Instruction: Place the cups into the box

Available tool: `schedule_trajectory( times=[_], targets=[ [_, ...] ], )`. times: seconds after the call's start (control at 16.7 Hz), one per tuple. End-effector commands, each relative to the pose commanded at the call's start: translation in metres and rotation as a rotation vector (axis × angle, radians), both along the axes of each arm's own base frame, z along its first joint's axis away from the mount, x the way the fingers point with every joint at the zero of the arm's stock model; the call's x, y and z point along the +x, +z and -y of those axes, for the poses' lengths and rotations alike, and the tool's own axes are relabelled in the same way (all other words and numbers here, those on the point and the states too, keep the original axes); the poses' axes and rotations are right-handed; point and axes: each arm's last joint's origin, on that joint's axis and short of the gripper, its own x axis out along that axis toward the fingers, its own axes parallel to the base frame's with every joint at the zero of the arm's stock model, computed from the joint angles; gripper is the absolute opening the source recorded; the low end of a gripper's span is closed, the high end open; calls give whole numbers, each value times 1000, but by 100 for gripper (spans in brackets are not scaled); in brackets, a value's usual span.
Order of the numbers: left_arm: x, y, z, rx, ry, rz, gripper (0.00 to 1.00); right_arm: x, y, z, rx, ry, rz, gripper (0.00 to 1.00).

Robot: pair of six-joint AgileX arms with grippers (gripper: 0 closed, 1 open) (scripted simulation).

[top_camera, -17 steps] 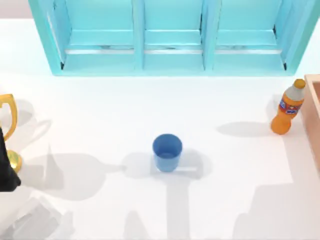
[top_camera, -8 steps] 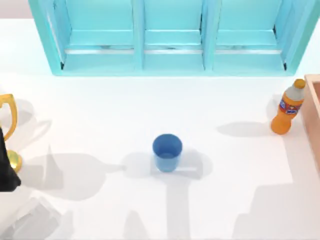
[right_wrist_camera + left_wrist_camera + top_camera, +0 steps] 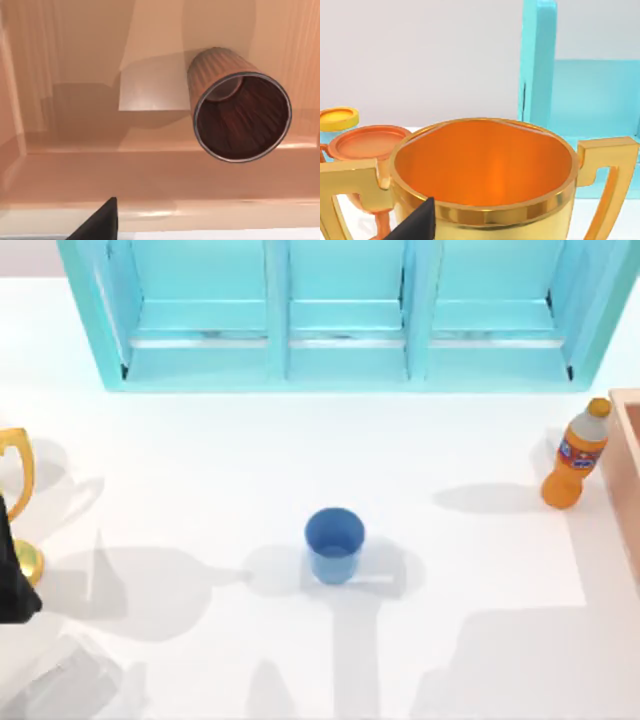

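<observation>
Plain blue cup (image 3: pixel 334 543) on white table (image 3: pixel 200 470). Ribbed pinkish-brown cup (image 3: pixel 239 114), dark brown inside, in peach box (image 3: pixel 75 55). Orange bottle (image 3: pixel 576 456), yellow cap. Turquoise cabinet (image 3: pixel 340 315). Gold trophy (image 3: pixel 485 185), orange interior.

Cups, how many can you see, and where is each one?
2. The blue cup stands upright on the open table, near the middle of the top view. The brown ribbed cup is inside the box, seen in the right wrist view. More may be hidden.

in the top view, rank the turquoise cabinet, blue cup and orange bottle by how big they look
1. turquoise cabinet, by far the largest
2. orange bottle and blue cup look about alike, so they stay unranked.
</observation>
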Motion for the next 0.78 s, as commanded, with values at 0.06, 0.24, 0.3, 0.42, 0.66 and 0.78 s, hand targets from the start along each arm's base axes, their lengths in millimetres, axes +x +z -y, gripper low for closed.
schedule_trajectory(
  times=[0.06,0.24,0.3,0.42,0.66,0.78],
  targets=[
    [0,0,0,0,0,0,100,0,12,0,-1,-1,3,100],
    [0,0,0,0,0,0,100,-2,47,-1,-4,-2,11,100],
    [0,0,0,0,0,0,100,-4,54,-2,-5,-2,12,100],
    [0,0,0,0,0,0,100,-5,61,-2,-6,-3,14,100],
    [0,0,0,0,0,0,100,-5,61,-3,-7,0,15,100],
    [0,0,0,0,0,0,100,3,61,-9,-7,2,16,100]
  ],
)
